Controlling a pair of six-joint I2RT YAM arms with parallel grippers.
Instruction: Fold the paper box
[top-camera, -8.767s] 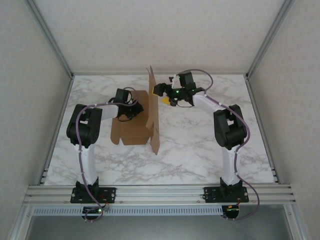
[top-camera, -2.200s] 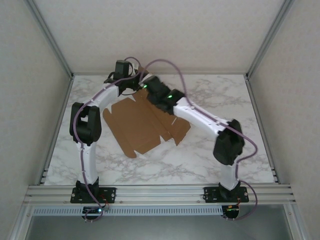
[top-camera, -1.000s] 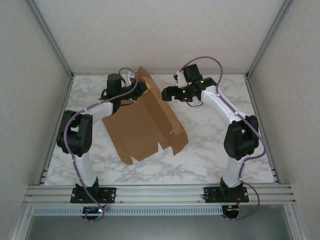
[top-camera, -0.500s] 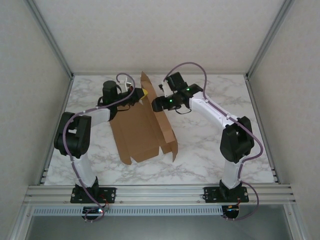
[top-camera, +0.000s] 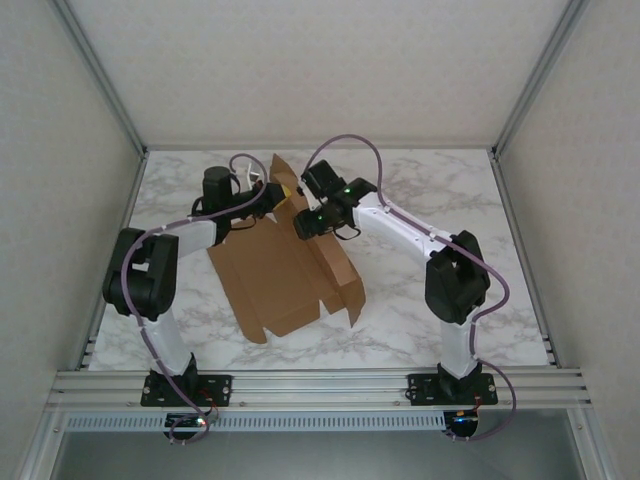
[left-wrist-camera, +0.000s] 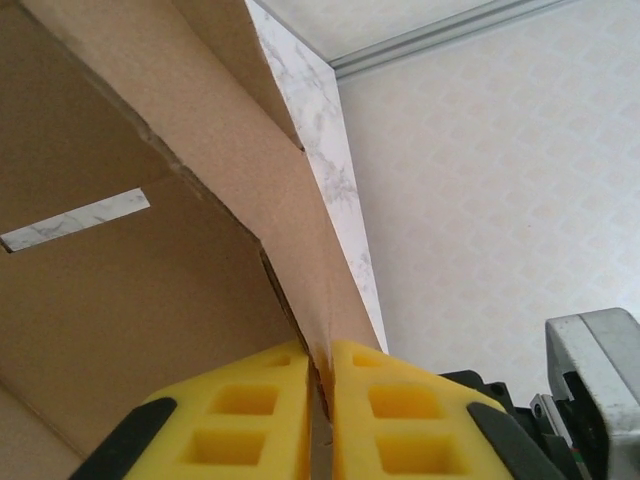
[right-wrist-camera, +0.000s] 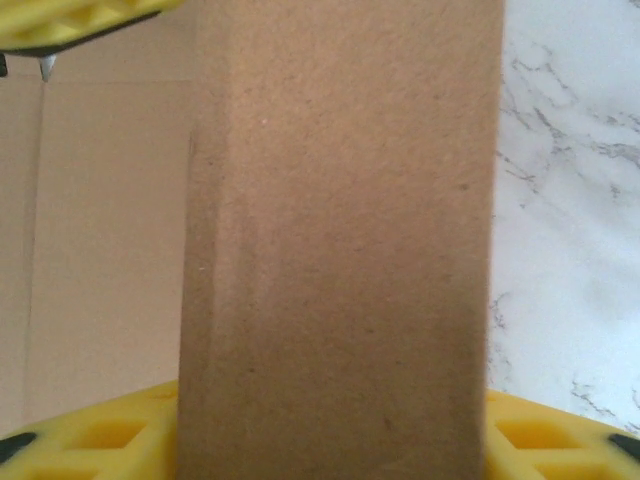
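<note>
Plain brown corrugated cardboard paper box (top-camera: 285, 265): half-folded on the marble table (top-camera: 430, 300), left of centre. Raised wall edge pinched by the left gripper (left-wrist-camera: 320, 400). Flap straddled by the right gripper (top-camera: 300, 226), seemingly part-spread; hold impossible to confirm. Risk: tearing or off-score creasing from opposed pulls. From the left wrist: pinch line and slit (left-wrist-camera: 75, 220). From overhead: whole layout.

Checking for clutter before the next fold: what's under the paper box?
Marble table shows around the paper box and through its slit in the left wrist view. The rest beneath the panels is covered.
</note>
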